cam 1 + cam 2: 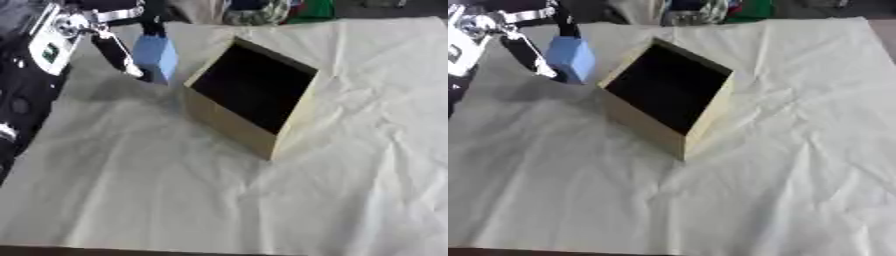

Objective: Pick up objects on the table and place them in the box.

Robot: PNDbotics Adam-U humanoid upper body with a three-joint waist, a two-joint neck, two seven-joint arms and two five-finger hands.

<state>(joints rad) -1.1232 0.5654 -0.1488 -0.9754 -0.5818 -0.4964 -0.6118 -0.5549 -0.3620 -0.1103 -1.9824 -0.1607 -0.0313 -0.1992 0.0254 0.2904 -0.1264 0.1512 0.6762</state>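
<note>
**Left hand holds a blue block beside the open box**

The left hand [114, 37] comes in from the far left corner of the bench [131, 190], black and silver, with its fingers [112, 52] and thumb closed around a light blue block [156, 56]. The block is rectangular and roughly upright, held between a dark finger on its left side and another part of the hand at its top. Whether its lower end touches the bench cannot be told; a shadow lies just below it.

The block sits just beside the far left corner of the box [654, 125], near its rim but outside it. The box is a tan cardboard one, open at the top, with a dark interior, and nothing can be made out inside. It stands in the far middle of the bench, turned so that one corner points toward the near edge.

A creased pale cloth [798, 165] covers the whole bench, reaching every edge. Beyond the far edge lies a heap of dark, green and red things [280, 11], too blurred to name. The right hand shows in neither view.
</note>
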